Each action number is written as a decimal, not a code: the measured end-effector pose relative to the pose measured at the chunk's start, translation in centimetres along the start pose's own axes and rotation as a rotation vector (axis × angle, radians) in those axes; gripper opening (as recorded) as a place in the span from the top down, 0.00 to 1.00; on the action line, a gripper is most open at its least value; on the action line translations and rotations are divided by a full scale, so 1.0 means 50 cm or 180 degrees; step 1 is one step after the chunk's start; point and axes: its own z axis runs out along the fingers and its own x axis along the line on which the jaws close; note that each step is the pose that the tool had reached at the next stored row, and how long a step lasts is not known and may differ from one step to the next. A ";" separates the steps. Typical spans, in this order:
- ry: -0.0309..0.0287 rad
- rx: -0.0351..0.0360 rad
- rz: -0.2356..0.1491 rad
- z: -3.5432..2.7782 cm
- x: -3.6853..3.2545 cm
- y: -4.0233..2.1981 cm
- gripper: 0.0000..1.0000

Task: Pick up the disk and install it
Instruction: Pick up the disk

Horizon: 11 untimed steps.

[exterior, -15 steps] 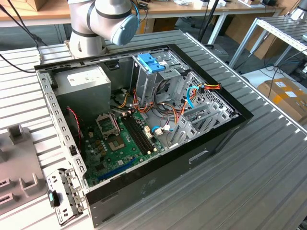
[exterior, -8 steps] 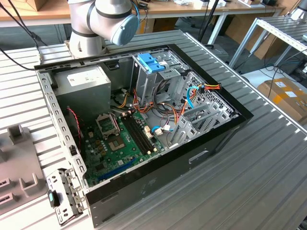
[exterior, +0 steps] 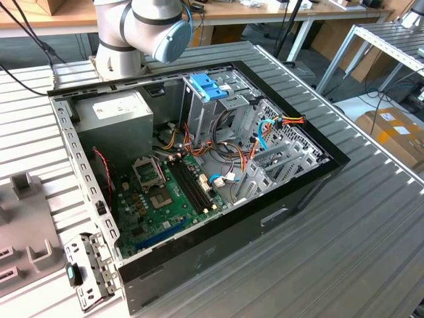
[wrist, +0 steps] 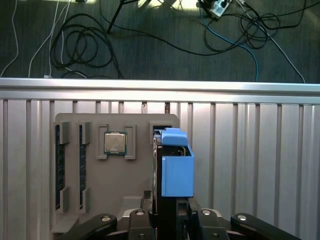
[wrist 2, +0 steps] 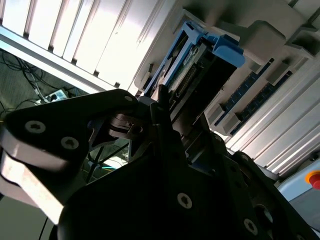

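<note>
Looking straight down, the first wrist view has the tool (wrist: 167,210) clamped on one disk (wrist: 177,170). The disk stands on edge with a blue side rail facing the camera, over a grey tray (wrist: 135,190) on the slatted metal desk (wrist: 250,160). Whether the disk touches the tray cannot be told. The tray holds one processor chip (wrist: 115,143) and two memory sticks (wrist: 59,160), side by side. In the second wrist view the black jaws press on both sides of the disk. At the top of the exterior view, toward the exterior view's left, the arm (exterior: 142,30) shows one pale joint behind one open computer case (exterior: 218,245), which has one blue bracket (exterior: 209,86) on its drive cage.
</note>
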 end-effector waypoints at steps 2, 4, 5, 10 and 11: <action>0.0000 0.0000 0.0000 0.000 0.000 0.000 0.65; 0.0000 -0.0001 0.0000 0.000 0.000 0.000 0.65; 0.0000 -0.0001 0.0000 0.000 0.000 0.000 0.65; 0.0000 -0.0001 0.0000 -0.001 0.000 0.000 0.65; 0.0000 -0.0001 0.0000 -0.001 0.000 0.000 0.65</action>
